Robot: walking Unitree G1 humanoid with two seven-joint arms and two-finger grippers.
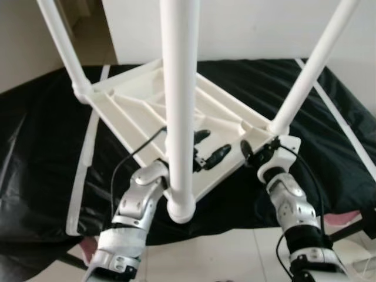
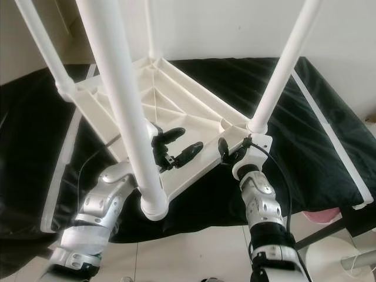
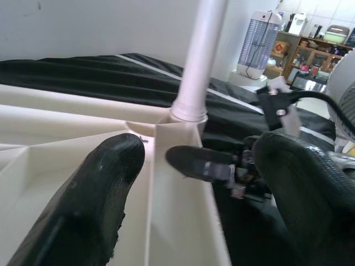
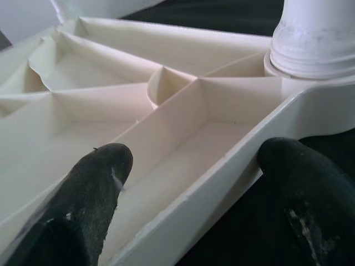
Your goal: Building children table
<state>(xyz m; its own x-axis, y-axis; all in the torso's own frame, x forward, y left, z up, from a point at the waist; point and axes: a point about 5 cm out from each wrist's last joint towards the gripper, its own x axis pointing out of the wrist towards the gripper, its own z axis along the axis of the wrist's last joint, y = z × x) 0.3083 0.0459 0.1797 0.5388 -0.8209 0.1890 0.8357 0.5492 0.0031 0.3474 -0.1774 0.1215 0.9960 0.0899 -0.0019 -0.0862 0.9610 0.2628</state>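
The white children's table (image 1: pixel 141 94) lies upside down on a black sheet, its ribbed underside facing up. Its legs stand upright: a near leg (image 1: pixel 179 106), a right leg (image 1: pixel 311 64) and a left leg (image 1: pixel 61 41). My left gripper (image 1: pixel 208 147) is open and hovers above the tray just right of the near leg. My right gripper (image 1: pixel 255 154) is open too. It straddles the near rim (image 4: pixel 222 183) close to the right leg's socket (image 4: pixel 316 39), one finger inside and one outside.
The black sheet (image 1: pixel 47 153) covers a low surface that ends just before my arms; white floor tiles (image 1: pixel 217 252) lie below. A long white strip (image 1: pixel 82 170) lies at the left. A pink thing (image 1: pixel 341 220) sits low right. A bug-zapper lamp (image 3: pixel 260 41) and shelves stand beyond.
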